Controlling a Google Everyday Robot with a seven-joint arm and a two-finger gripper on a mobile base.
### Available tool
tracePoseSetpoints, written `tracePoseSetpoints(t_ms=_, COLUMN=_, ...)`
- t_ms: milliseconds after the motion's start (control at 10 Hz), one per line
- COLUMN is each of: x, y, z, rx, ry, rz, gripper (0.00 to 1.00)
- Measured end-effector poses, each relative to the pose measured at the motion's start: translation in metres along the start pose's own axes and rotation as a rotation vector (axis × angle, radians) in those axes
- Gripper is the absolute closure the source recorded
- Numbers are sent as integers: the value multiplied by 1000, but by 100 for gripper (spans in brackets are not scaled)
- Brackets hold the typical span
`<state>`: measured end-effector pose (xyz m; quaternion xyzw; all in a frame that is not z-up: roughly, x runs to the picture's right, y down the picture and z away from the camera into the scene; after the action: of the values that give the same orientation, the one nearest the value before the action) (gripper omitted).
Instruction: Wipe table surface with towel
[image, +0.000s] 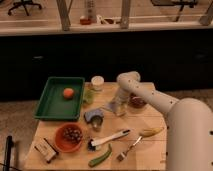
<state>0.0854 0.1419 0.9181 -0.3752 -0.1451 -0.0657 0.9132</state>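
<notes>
**A:** Towel (106, 107) pickup is the step I put us at. Walk me back from the near edge.

**B:** Along the near edge of the worktop (145, 160) I see a green vegetable (100, 156), a fork (129, 148), a white brush (110, 138) and a banana (150, 132). A red bowl (68, 137) sits at the left. None of these touches the towel. Next back is a blue-grey lump with a metal cup (94, 118), and I'm not treating that as the towel. The towel lies flat just behind the lump, mid-worktop. My gripper (116, 106) is down at its right edge. The jaws are partly open and closing, but I cannot tell whether they have hold of anything.

**A:** And beyond that?

**B:** A dark bowl (136, 102) sits just right of the gripper, with a green tray (59, 97) off to the left. A white cup (97, 82) is farthest back.

**A:** So no wiping yet, I'd judge.

**B:** Agreed. My next move needs a sure hold on the towel, with it pressed flat to the worktop. Then I'd make strokes over the bare worktop. The lump and the dark bowl sit close on either side, so I'd keep those strokes short.
</notes>
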Motion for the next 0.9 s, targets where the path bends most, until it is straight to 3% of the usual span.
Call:
tracePoseSetpoints(t_ms=400, x=-1, y=0, z=-3, rx=-2, ry=-1, rz=-3, gripper=99)
tracePoseSetpoints(t_ms=900, x=11, y=4, z=-9, rx=2, ry=7, rz=4, gripper=100)
